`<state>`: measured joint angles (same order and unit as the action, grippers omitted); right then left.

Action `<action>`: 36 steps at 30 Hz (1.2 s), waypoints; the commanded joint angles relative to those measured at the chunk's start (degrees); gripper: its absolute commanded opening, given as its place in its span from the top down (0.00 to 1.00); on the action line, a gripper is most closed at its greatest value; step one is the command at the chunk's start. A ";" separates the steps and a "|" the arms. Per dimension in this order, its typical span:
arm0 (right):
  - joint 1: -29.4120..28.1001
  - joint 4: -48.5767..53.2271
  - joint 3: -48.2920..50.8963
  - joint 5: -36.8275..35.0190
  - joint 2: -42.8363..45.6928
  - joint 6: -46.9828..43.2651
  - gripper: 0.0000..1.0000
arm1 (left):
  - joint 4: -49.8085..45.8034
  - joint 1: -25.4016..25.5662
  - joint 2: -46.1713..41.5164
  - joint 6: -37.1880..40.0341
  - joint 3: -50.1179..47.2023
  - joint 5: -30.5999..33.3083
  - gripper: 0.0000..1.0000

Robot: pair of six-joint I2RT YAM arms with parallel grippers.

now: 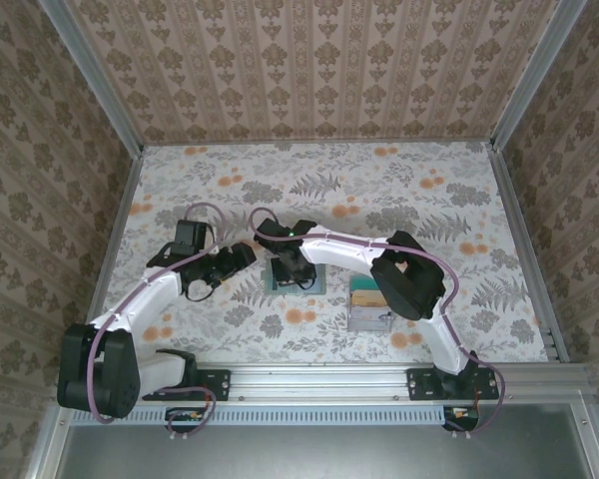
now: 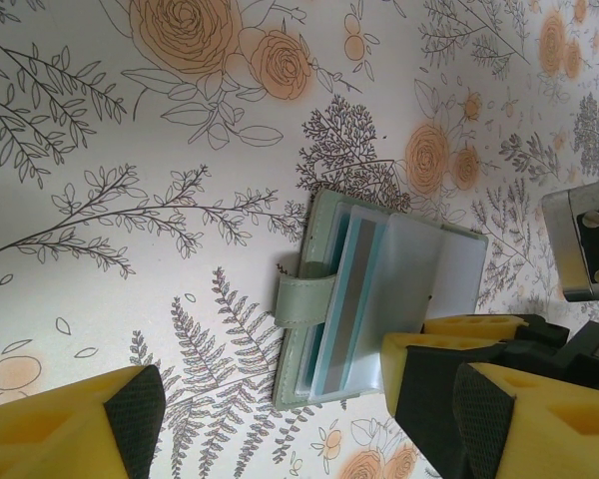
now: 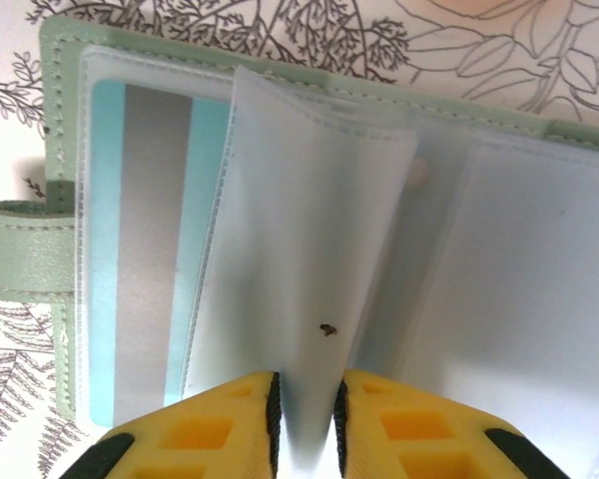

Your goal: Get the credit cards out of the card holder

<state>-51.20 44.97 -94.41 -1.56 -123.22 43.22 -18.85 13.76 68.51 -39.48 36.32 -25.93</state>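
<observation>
The left tool (image 1: 242, 257) hovers just left of the card holder (image 2: 379, 289), fingers spread wide apart. The card holder lies open and flat on the tabletop (image 1: 379, 190), with a teal card (image 3: 145, 249) with a grey stripe in the pocket beside its strap. Over its middle, the right tool (image 3: 304, 419) pinches one clear sleeve (image 3: 309, 230), which stands raised off the rest.

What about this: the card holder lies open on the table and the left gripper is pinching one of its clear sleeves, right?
Wrong arm: the right gripper pinches the clear sleeve, as the right wrist view shows. The card holder lies open on the table.
</observation>
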 commanded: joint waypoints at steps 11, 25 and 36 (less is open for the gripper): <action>2.25 2.07 5.12 -5.47 5.66 1.69 0.63 | 0.13 -0.31 -1.36 -0.72 -0.90 -1.14 0.19; 3.24 2.63 11.04 -8.15 11.76 3.92 0.59 | 0.58 0.39 -1.01 -0.60 -0.72 -1.40 0.19; 4.62 2.84 14.57 -10.75 18.37 5.38 0.57 | 1.14 1.27 0.02 -0.38 -0.46 -1.73 0.20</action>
<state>-46.76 46.11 -80.77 -9.98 -107.79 47.16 -18.46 14.59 68.18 -39.48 35.97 -26.76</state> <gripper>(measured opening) 0.427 0.805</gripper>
